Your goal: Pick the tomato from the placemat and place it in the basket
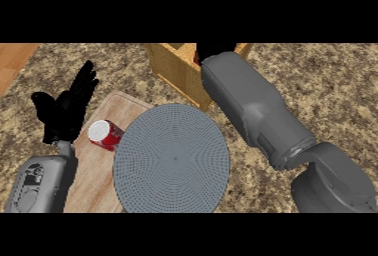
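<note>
Over the far basket (177,67) the right arm reaches, its hand hidden past the rim; its fingers and the tomato cannot be made out. Near it lies a bare grey placemat (171,158). At left, the left hand (68,107) rests, fingers spread, beside a can (105,134). Releasing off-centre could send the tomato onto the counter.

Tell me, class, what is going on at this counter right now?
A robot is working at a speckled stone counter. Its right forearm reaches across to the wooden basket at the far side, and the right hand is hidden over the basket's opening. The left hand rests open, fingers up, at the view's left. The round grey placemat lies bare, with no tomato showing anywhere. A red can stands on a wooden board beside the placemat.
</note>
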